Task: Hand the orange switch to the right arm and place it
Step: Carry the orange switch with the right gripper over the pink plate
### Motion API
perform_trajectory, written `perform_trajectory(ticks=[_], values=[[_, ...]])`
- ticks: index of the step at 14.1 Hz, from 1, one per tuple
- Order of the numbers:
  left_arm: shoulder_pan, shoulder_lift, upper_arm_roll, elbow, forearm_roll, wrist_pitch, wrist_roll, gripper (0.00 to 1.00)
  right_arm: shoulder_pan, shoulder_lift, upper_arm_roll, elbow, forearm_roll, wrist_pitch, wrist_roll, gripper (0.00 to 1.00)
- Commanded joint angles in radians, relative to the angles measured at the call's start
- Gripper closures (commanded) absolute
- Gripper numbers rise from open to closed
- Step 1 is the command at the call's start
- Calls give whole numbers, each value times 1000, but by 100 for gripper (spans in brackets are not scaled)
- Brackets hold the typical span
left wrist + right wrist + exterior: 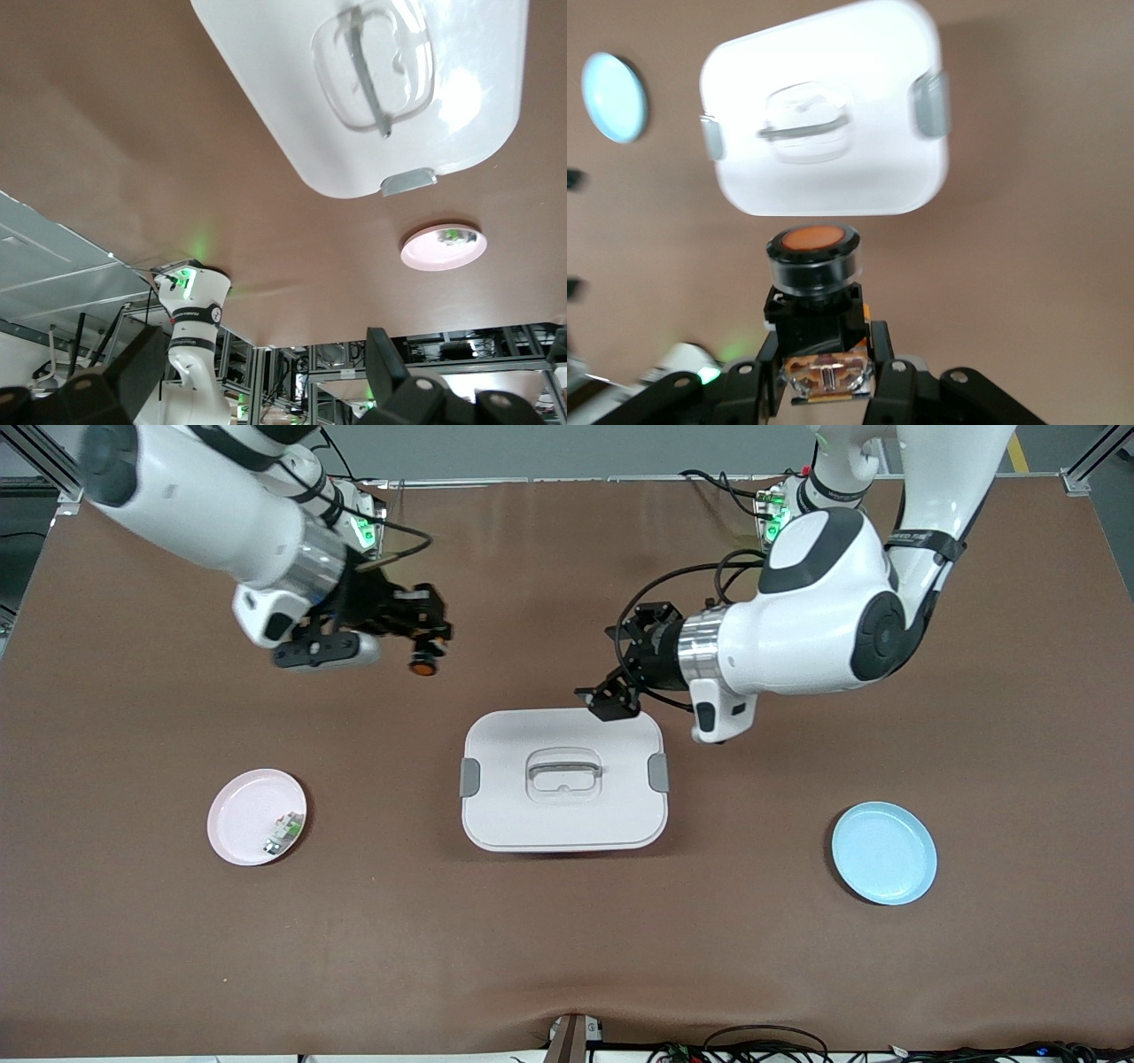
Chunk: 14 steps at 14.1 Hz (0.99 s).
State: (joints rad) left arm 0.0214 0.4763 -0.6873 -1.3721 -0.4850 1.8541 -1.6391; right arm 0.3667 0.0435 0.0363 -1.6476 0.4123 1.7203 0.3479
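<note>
right gripper (423, 638): in the air over bare table, between the right arm's base and the lidded box; jaws clamped on the orange switch.
orange switch (423, 662): held in the right gripper, its round orange button end pointing away from the wrist; in the right wrist view (813, 257) a black collar rings the orange face and the body sits between the fingers (757, 376).
left gripper (609, 695): over the edge of the lidded box that lies farthest from the front camera; jaws spread wide, nothing between them; in the left wrist view the two fingertips (390, 354) stand well apart.
lidded box (514, 815): white, rounded corners, mid-table; grey clips at two ends and a recessed handle in the lid.
pink plate (239, 819): toward the right arm's end of the table, nearer the front camera than the box; carries a small white-and-green part (283, 834).
blue plate (884, 853): toward the left arm's end of the table, well apart from the box.
table (567, 957): brown surface.
</note>
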Motion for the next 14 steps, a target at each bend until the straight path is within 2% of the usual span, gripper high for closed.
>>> perform_trajectory(ticks=[1, 2, 5, 7, 11, 14], values=[[43, -24, 2, -10, 23, 2, 7, 0, -118, 9, 16, 25, -68, -68, -241, 100], [43, -36, 3, -10, 45, 2, 7, 0, -149, 12, 16, 25, -110, -73, -351, 100], [42, -42, 0, -10, 202, 2, 7, 0, -176, 35, 16, 22, -310, -73, -600, 100], [41, -36, 0, -10, 305, 2, 40, 0, -196, 62, 16, 22, -387, -64, -700, 100], [67, -24, 6, -10, 521, 2, 281, 0, -281, 122, 16, 22, -421, -4, -953, 100], [146, -28, 5, -18, 589, -16, 479, 0, -353, 179, 16, 20, -443, 82, -1221, 100]])
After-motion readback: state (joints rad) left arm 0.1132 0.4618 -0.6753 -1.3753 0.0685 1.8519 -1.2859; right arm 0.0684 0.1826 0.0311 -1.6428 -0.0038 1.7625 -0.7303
